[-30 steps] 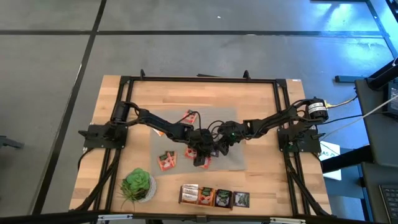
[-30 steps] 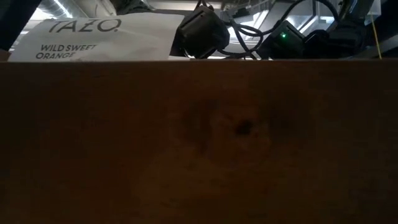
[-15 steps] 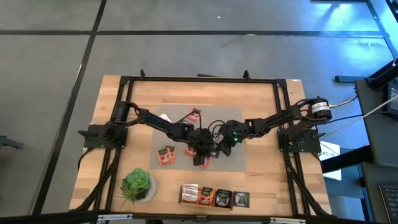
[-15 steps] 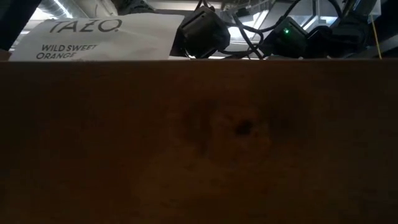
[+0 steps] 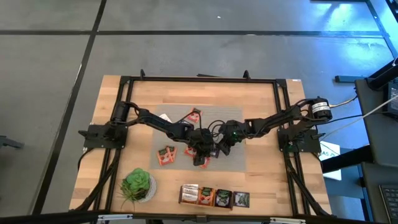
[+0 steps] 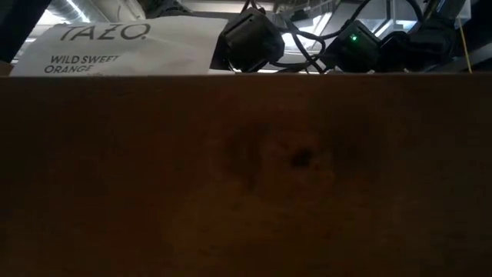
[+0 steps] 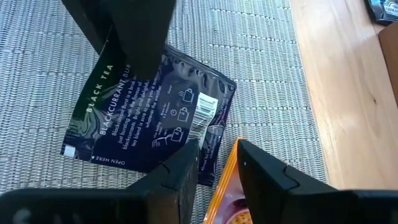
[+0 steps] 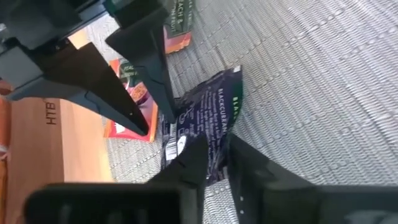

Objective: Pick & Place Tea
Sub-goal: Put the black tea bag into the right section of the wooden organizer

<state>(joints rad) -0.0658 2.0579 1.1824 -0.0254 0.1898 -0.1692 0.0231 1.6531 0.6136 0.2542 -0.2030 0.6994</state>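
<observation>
Dark blackcurrant tea sachet [image 7: 155, 115], white print and barcode, lying on grey mat [image 7: 261, 56]

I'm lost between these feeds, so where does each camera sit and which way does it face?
High: overhead, straight down; left gripper and right gripper meet over the mat.
Low: table height, level; brown board blocks most.
Left wrist: on left arm, past open fingers to black sachet.
Right wrist: on right arm; fingers nip that sachet.
Both wrist views share the sachet.

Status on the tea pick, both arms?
Right gripper shut on black tea sachet, mid grey mat. Left gripper open, close alongside. Orange sachet crowding the black one's corner.
</observation>
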